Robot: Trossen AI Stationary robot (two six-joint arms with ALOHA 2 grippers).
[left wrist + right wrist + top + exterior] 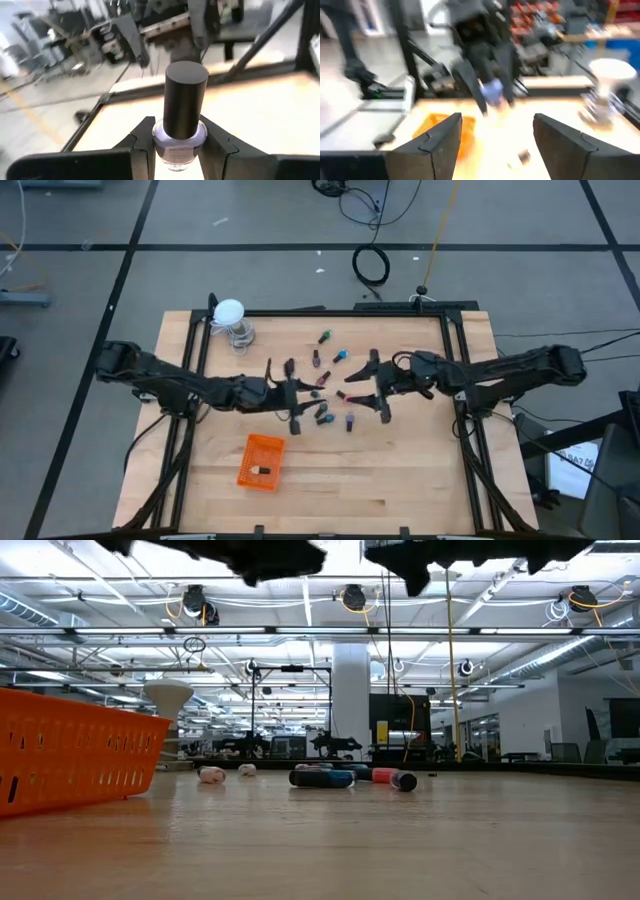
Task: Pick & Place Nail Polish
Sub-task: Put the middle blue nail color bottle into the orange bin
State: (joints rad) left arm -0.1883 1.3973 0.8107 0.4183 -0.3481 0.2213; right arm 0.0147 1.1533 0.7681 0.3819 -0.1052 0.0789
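My left gripper [293,394] is over the table's middle, shut on a pale purple nail polish bottle [179,145] with a dark cap [186,97]. It also shows in the right wrist view [492,92]. My right gripper [376,388] faces it from the right, open and empty, its fingers [440,142] spread wide. Several other small bottles [326,360] lie on the wood between and beyond the two grippers. They also show lying on their sides in the low view [322,778]. One bottle [262,470] lies in the orange tray [250,450]. My left gripper pinches the purple bottle's glass body [160,142] between its two fingers [142,137], one on each side, below the cap. The cap stands up above the fingers. The bottle is lifted clear of the table.
The orange tray sits near the front, left of centre, and looms at the left of the low view [70,755]. A white ball on a clear stand [231,315] stands at the far left corner. Black frame rails [455,360] run along the table's sides.
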